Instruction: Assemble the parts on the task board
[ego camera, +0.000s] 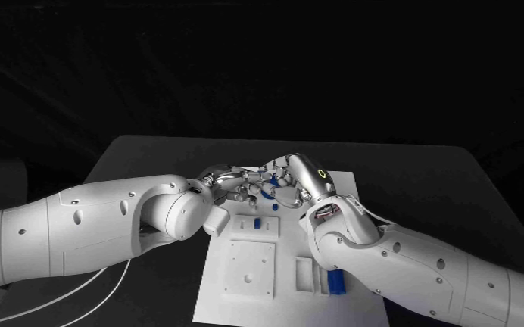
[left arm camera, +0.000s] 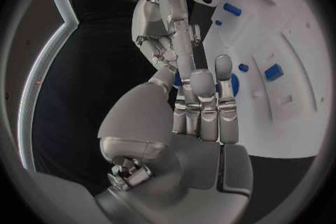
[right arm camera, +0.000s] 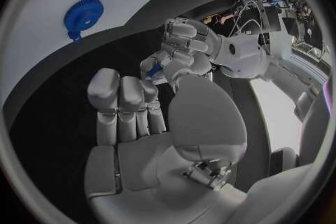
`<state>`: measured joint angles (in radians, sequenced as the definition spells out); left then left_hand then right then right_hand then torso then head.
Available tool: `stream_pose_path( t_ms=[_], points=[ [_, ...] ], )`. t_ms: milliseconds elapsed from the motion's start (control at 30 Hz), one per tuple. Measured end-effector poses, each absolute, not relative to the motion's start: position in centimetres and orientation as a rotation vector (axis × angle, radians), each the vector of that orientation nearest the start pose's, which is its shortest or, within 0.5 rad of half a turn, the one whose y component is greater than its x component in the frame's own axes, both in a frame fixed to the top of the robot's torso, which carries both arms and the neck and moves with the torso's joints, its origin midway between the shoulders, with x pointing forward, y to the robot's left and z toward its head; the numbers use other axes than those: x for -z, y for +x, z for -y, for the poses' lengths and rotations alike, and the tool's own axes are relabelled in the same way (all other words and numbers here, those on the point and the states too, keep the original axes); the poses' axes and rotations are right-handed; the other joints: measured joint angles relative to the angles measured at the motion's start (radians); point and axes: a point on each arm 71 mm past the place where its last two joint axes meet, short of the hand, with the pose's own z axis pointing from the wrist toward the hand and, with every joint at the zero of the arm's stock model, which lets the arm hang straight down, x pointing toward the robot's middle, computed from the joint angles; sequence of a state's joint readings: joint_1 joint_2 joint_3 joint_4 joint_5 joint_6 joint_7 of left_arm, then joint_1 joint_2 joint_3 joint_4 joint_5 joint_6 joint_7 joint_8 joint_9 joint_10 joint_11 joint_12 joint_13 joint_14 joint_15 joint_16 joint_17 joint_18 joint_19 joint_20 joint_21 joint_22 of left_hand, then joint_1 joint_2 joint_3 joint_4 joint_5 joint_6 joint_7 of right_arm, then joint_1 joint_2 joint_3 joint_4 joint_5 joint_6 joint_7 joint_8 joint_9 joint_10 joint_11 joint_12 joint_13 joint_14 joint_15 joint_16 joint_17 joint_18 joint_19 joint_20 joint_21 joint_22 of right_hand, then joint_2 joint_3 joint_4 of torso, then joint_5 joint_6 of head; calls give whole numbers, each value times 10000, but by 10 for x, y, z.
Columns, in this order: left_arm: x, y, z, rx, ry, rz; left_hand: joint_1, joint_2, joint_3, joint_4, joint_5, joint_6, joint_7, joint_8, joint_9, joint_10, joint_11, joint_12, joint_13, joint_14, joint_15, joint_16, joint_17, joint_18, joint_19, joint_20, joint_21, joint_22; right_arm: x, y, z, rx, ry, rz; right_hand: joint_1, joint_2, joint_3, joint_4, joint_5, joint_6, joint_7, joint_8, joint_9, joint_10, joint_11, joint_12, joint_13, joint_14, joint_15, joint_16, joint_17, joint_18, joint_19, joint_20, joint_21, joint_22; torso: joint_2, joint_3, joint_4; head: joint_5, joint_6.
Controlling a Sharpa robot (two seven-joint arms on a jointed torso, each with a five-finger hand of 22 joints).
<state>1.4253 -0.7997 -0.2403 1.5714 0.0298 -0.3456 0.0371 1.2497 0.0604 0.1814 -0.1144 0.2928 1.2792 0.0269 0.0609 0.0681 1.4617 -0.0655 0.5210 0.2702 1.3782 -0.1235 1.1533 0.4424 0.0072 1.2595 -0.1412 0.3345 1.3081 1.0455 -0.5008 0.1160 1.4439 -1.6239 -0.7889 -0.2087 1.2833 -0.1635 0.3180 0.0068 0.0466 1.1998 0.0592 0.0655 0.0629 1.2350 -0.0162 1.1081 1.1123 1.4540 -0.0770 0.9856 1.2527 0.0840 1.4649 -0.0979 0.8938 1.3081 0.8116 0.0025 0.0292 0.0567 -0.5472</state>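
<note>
left hand [ego camera: 232, 181]: at the board's [ego camera: 246, 297] 12 o'clock edge, fingers curled on a small blue part [right arm camera: 154, 70]
right hand [ego camera: 293, 183]: beside it, fingers together; whether it holds anything, cannot tell
risk: the part may slip if passed between crowded fingers

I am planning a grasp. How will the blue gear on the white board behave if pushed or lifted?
The blue gear looks like rigid plastic, so probably stiff and light. It lies flat on the task board, so a push would likely slide it, not tip it. Its toothed rim may help grip.
</note>
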Motion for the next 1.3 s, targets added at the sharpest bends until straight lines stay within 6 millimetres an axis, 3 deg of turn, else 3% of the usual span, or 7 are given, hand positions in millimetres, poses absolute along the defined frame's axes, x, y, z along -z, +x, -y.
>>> stream_pose_path(
  t_ms=[467,567,800,1300],
  points=[
    [166,490,-182,13013,-11561,-18102,2,0,22,-26,47,34,34,-36,8,16,16,0,-1,-7,9,0,0,0,0,0,0,-2,168,470,75,-8858,713,-11485,-2,-9,82,-82,-1,63,4,-50,-6,-1,1,-1,-39,37,-35,-1,9,0,0,0,39,-2,5,12,-12,-16,-12],
    [166,491,-183,12999,-11563,-18094,2,0,29,-34,47,33,33,-21,8,15,16,0,-2,-8,11,0,1,-1,0,0,0,-3,167,469,76,-8894,732,-11399,-68,-76,40,-124,-1,-79,102,-45,17,-1,1,-2,-62,37,-35,-1,9,0,0,0,39,-2,4,11,-12,-26,-10],
    [166,491,-184,12968,-11561,-18093,3,-1,32,-59,-40,32,32,-12,8,48,50,106,21,-8,14,0,-21,0,0,0,64,-3,167,469,76,-8979,733,-11250,-67,-77,39,-158,-1,-236,122,-45,4,-1,1,-50,-134,36,-35,-1,-2,1,0,-1,-63,-3,0,5,-12,-36,-3],
    [166,489,-183,12974,-11562,-18227,-54,52,33,-62,-84,14,14,-3,-1,46,53,106,-25,-21,33,0,-23,0,0,0,78,-4,168,469,74,-9075,575,-11251,-17,-30,775,-610,-1,-200,87,-47,4,-71,-2,-50,-134,37,-35,-1,9,1,0,-1,-96,-4,-4,-20,-7,-51,-2]
  ],
)
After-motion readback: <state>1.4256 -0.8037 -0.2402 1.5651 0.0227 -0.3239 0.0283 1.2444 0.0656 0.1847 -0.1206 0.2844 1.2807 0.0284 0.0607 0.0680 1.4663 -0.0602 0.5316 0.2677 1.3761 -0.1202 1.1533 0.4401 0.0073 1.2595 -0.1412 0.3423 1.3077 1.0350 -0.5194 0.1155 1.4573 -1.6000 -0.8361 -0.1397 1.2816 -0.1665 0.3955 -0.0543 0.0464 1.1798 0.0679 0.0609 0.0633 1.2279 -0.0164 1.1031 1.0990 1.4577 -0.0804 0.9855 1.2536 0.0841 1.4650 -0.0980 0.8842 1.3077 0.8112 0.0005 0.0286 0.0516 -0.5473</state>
